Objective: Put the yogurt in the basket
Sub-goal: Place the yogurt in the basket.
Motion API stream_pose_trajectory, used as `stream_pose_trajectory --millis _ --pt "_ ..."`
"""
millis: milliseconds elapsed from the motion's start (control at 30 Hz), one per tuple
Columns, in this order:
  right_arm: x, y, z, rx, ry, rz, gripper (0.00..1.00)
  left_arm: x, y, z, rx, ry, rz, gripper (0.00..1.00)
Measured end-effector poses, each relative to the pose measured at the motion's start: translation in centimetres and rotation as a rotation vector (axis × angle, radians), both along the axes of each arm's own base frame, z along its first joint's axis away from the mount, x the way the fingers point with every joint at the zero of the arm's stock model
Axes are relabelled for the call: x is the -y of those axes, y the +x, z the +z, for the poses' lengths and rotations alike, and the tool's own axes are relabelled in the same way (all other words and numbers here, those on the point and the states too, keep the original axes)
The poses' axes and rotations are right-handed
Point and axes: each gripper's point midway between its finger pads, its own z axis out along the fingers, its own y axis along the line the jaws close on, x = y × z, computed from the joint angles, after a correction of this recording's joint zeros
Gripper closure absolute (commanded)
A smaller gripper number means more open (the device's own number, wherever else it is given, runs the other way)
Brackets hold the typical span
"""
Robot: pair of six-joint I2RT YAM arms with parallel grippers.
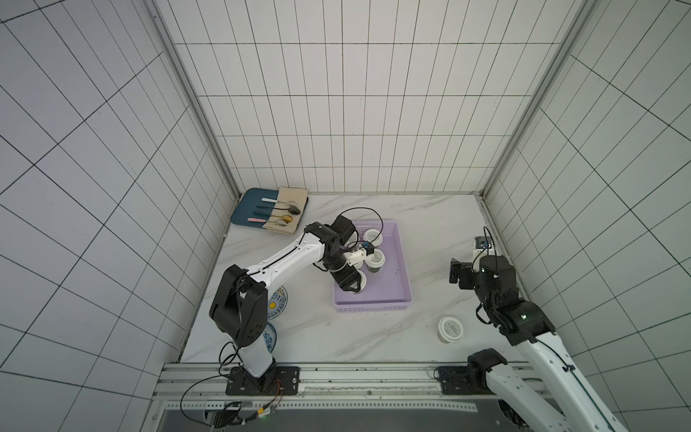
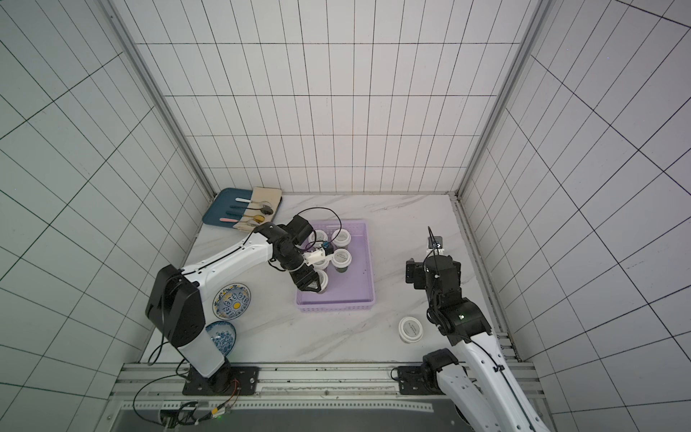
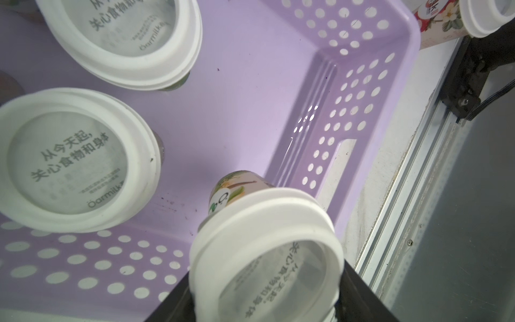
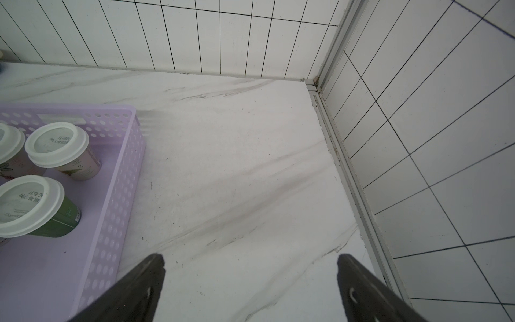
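Held yogurt cup (image 3: 264, 251) was clamped in left gripper (image 1: 354, 288), inside basket (image 3: 362, 83) at its 7 o'clock. Right gripper (image 4: 250, 259) gaped wide, empty. Last cup (image 1: 450, 329) stood on table (image 1: 430, 224), at basket's 4 o'clock. Judged light, thin-walled, slick-sided; take hold just beneath lid rim.

My white marbled tabletop (image 1: 430, 224) carries the lilac basket (image 1: 374, 307) at its middle, a dark blue tray (image 1: 246, 204) in the far left corner, two blue-patterned plates (image 2: 232, 301) along the left edge, and one yogurt cup (image 1: 450, 329) upright, front right.
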Motion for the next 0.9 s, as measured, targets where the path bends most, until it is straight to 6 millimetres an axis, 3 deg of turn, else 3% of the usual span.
stream_pose_trajectory --millis 267,600,900 --pt "0.0 0.0 -0.2 -0.006 -0.003 0.001 0.01 -0.1 0.0 -2.5 -0.028 0.044 0.017 0.33" --pt "-0.1 0.0 -0.2 -0.004 -0.003 0.003 0.01 -0.6 0.1 -3.9 -0.027 0.076 0.023 0.32" --pt "-0.2 0.0 -0.1 -0.002 -0.003 0.008 0.01 -0.7 0.3 -4.5 -0.026 0.088 0.030 0.25"
